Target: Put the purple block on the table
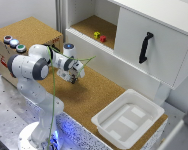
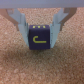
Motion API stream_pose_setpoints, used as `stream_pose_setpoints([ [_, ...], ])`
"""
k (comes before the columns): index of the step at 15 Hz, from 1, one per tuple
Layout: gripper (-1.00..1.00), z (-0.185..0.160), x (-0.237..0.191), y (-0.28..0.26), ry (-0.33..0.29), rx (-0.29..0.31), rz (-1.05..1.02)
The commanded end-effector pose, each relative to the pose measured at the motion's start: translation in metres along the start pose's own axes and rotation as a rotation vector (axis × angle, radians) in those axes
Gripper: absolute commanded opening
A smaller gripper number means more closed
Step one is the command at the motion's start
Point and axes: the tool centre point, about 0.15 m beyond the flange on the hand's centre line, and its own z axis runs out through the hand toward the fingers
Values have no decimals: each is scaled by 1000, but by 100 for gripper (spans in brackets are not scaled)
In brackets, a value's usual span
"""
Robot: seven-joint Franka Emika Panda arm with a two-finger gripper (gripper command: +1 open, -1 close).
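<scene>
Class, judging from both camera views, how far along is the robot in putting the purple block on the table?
Done: the purple block is off the shelf, where only the yellow block and red block remain. In hand: the gripper holds it between its fingers above the cork table. Left: lower, release and withdraw.

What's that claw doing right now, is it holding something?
Gripper: closed on the purple block, a finger on each side, just above the table.
</scene>
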Motion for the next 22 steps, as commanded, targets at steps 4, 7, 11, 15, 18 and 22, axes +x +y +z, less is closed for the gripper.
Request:
stream_pose_setpoints([
  [4,100,-32,-21,-14,39,57,73],
  [7,100,-64,-14,-21,53,80,86],
  [11,100,-92,28,-44,-89,60,-4],
  [15,100,-127,70,-68,-98,17,-42],
  [18,100,-160,99,-78,-71,-21,-25],
  [22,100,-196,143,-80,-15,-79,-13],
])
